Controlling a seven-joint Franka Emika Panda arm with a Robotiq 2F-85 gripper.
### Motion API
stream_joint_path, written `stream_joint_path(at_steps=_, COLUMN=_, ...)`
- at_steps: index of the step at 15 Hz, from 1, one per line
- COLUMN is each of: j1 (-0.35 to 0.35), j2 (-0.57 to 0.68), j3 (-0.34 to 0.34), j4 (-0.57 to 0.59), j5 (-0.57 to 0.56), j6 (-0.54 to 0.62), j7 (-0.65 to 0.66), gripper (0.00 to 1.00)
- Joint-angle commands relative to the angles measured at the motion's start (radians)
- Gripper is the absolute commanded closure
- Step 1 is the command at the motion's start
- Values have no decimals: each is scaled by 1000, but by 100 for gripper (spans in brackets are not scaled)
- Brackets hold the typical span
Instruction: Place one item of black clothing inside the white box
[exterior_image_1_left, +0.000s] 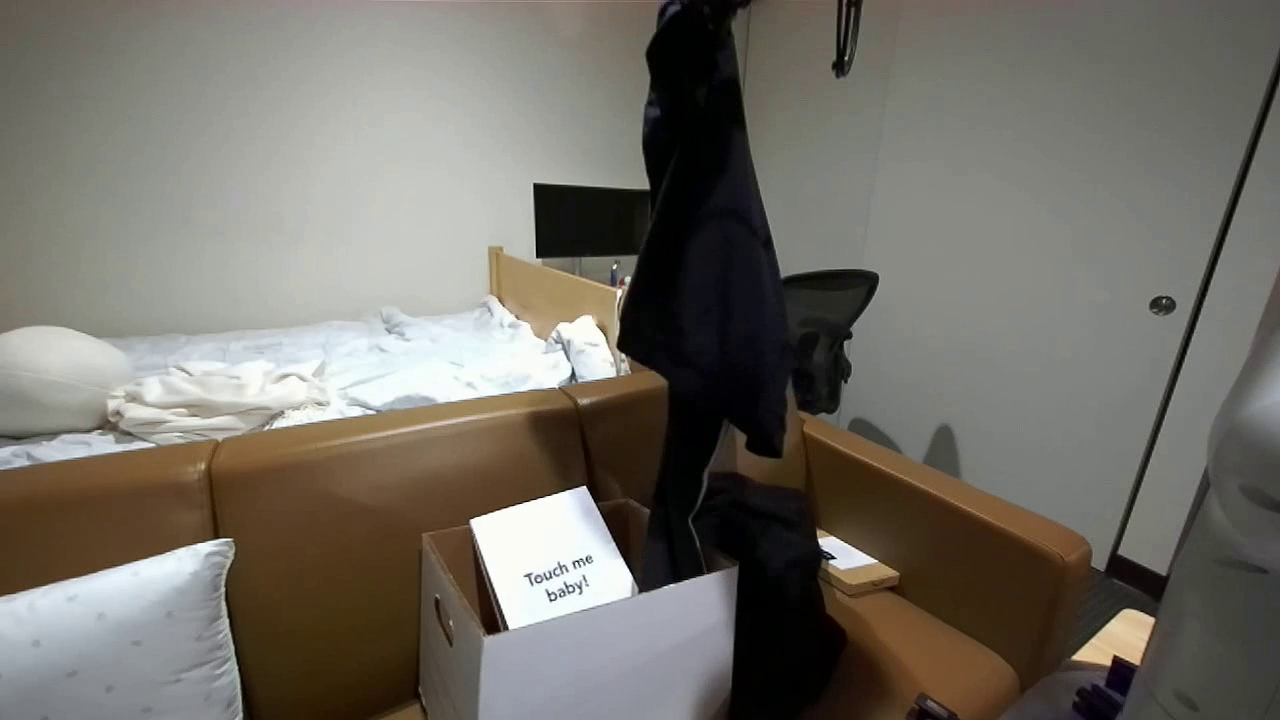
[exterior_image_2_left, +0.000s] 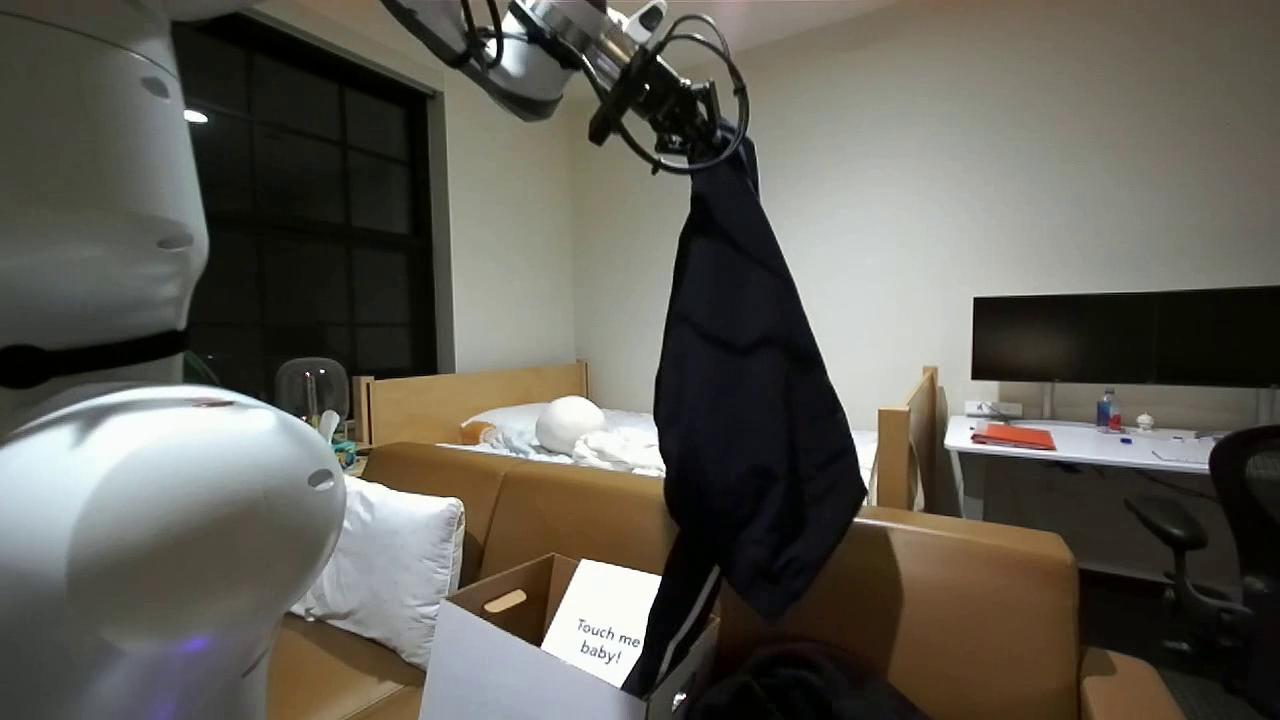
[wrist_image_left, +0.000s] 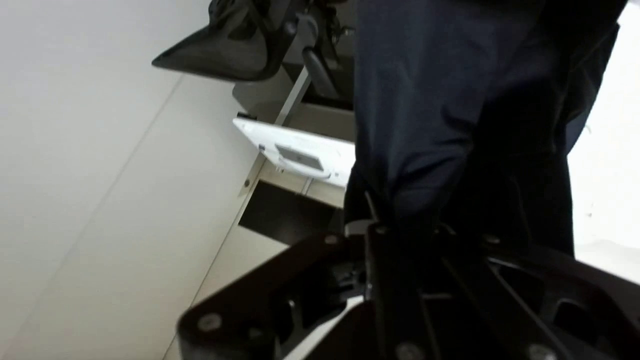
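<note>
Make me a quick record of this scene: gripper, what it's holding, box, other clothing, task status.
Gripper: closed, raised
Held: dark garment, hanging, lower end inside white box
Box: on brown couch, contains white "Touch me baby!" panel
Other clothing: dark cloth pile beside box
Status: unfinished; most of garment hangs above box

Franka Panda arm (exterior_image_2_left: 100, 200): white rounded shells, black Robotiq gripper (wrist_image_left: 407, 227).
In an exterior view, 9 o'clock: upper link (exterior_image_2_left: 80, 260) smooth white, grey oval caps (exterior_image_2_left: 175, 242) along its edge, black strap (exterior_image_2_left: 95, 358) round below. Bulbous joint housing (exterior_image_2_left: 190, 520) at 8 o'clock, another cap at its 2 o'clock, violet glow (exterior_image_2_left: 195, 643) at its 6. Toward 12 o'clock: bright metal collar (exterior_image_2_left: 578, 22), black cables (exterior_image_2_left: 741, 100) in loose loops. In an exterior view, 4 o'clock: pale shell (exterior_image_1_left: 1205, 580), oval caps too. Wrist view, 5 to 7 o'clock: linkage bars (wrist_image_left: 280, 270) dark, cut with openings; pale round screw heads (wrist_image_left: 209, 322).
</note>
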Motion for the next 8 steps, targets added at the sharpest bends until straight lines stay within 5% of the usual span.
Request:
stream_joint_path(at_steps=1, j1=3, j2=3, j3=65, j4=182, j5=-112, j6=-27, j7=29, gripper=99)
stream_joint_path(at_steps=6, j1=91, j2=52, j3=178, j4=420, j5=-186, j6=-6, j7=72, gripper=99)
stream_joint_path(at_steps=8, j1=114, j2=63, j3=195, j4=391, j5=-127, j6=22, j7=79, gripper=99)
